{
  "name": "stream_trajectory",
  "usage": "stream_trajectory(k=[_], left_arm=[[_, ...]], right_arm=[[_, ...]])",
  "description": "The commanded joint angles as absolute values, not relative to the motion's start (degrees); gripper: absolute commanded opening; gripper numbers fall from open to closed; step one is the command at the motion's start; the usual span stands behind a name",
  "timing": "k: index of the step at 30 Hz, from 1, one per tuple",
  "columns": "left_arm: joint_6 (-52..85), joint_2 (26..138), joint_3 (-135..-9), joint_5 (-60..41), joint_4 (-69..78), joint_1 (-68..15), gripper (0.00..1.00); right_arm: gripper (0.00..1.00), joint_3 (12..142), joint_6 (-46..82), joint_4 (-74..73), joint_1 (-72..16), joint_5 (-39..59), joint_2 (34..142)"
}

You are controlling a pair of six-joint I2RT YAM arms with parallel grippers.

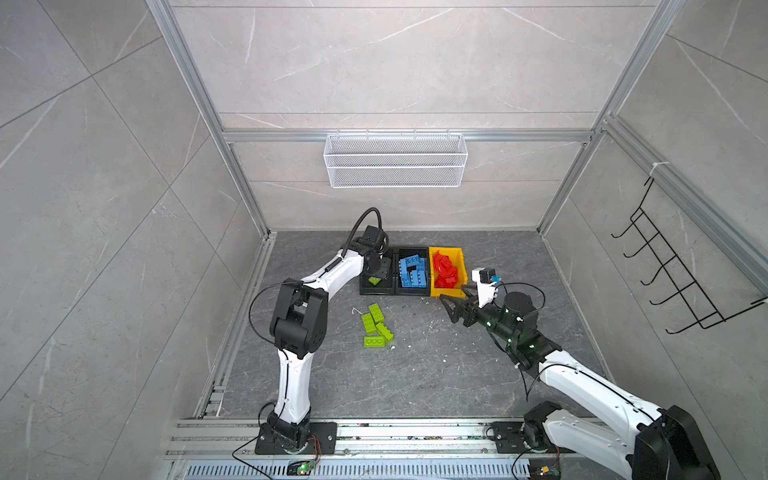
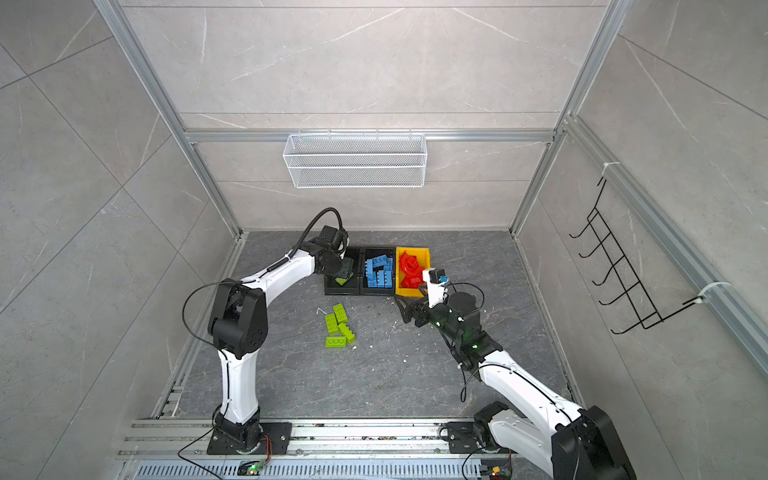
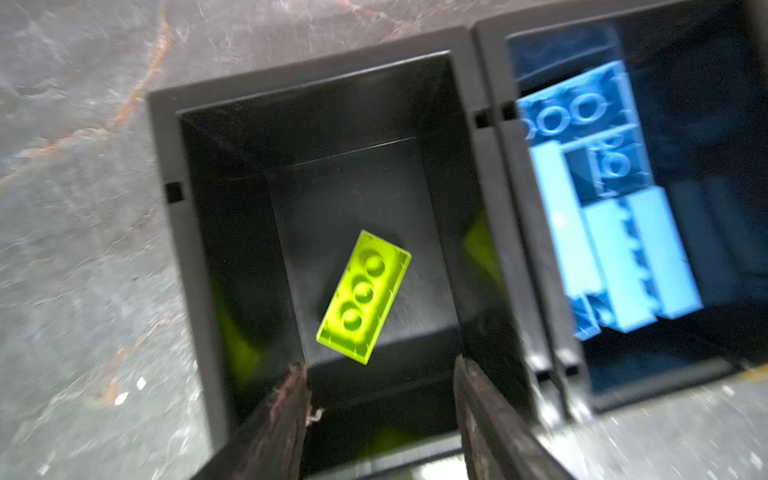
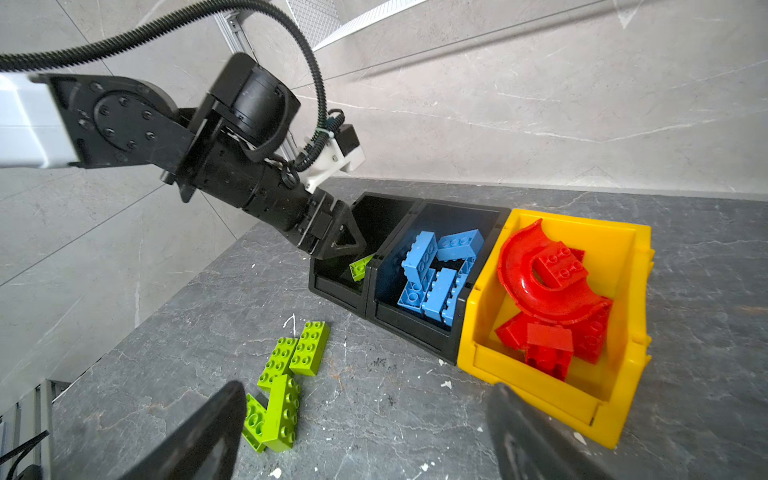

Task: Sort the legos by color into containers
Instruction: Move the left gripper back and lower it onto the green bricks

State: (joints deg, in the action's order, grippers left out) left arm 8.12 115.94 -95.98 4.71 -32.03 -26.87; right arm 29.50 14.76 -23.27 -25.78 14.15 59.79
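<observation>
Three containers stand in a row at the back: a black bin (image 1: 376, 292), a black bin (image 1: 411, 293) full of blue legos (image 1: 413, 272), and a yellow bin (image 1: 446, 293) holding red legos (image 1: 445, 270). My left gripper (image 3: 378, 363) hangs open over the left black bin (image 3: 174, 257). A lime green lego (image 3: 363, 297) is below its fingers, apart from them, inside that bin. Several green legos (image 1: 377, 326) lie clustered on the floor in front. My right gripper (image 4: 368, 388) is open and empty, low over the floor beside the yellow bin (image 4: 540, 386).
A white wire mesh basket (image 1: 395, 162) hangs on the back wall. A black hook rack (image 1: 681, 266) sits on the right wall. Aluminium rails (image 1: 374, 432) run along the front edge. Small white crumbs dot the grey floor.
</observation>
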Motion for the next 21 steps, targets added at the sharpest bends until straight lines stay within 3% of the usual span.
stream_trajectory(k=[1,10,21], left_arm=[[12.85,105.83,-92.93,6.33,-35.00,-28.73,0.62],[29.58,90.29,-69.62,7.62,-33.65,-36.89,0.62],[38.08,89.44,-58.84,6.69,-25.94,-42.80,0.62]], right_arm=[[0.92,31.73,13.79,-22.24,-25.60,13.88,60.07],[0.92,32.44,14.00,-21.68,-25.59,14.95,61.00],[0.90,28.27,14.44,-27.22,-25.68,11.51,58.03]])
